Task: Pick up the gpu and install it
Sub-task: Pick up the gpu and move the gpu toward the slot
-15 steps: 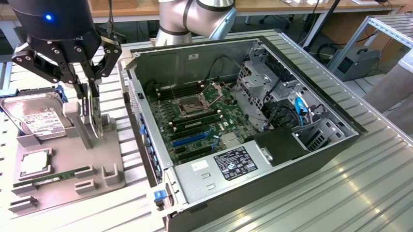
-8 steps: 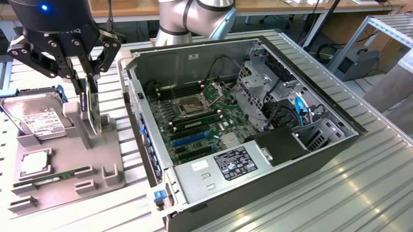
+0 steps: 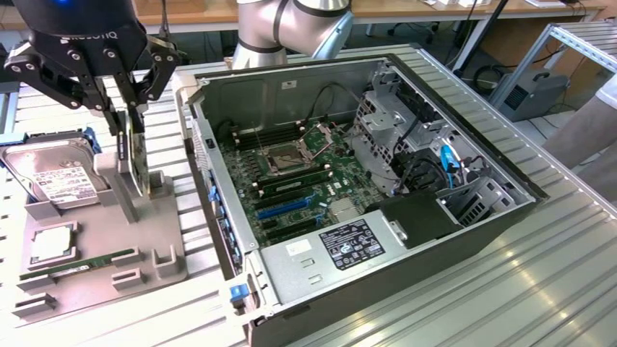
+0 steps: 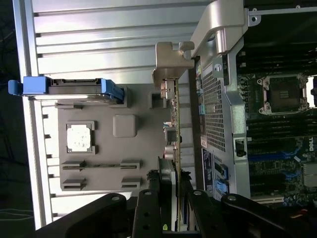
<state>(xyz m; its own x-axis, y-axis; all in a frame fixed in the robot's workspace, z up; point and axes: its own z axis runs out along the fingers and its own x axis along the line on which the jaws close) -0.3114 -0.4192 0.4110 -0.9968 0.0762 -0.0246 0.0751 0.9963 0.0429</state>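
Observation:
The gpu (image 3: 138, 159) stands on edge in the grey parts holder (image 3: 144, 242), at the exterior view's left, beside the open computer case (image 3: 289, 83). My gripper (image 3: 128, 124) comes down on it from above, with the fingers pressed on either face of the card, shut on it. In the wrist view I see the gpu (image 4: 174, 124) edge-on, a thin green board. Its silver bracket (image 4: 168, 62) is at the far end, and my gripper (image 4: 171, 193) straddles the near end. Whether the card's lower edge still sits in the holder's slot is unclear.
The holder also carries a silver hard drive (image 3: 58, 177), a CPU (image 3: 50, 246) and a RAM stick (image 3: 82, 266). Inside the case lies the motherboard (image 3: 299, 163) with a blue slot (image 3: 285, 208), cables and a drive cage (image 3: 386, 123). The table is ribbed metal.

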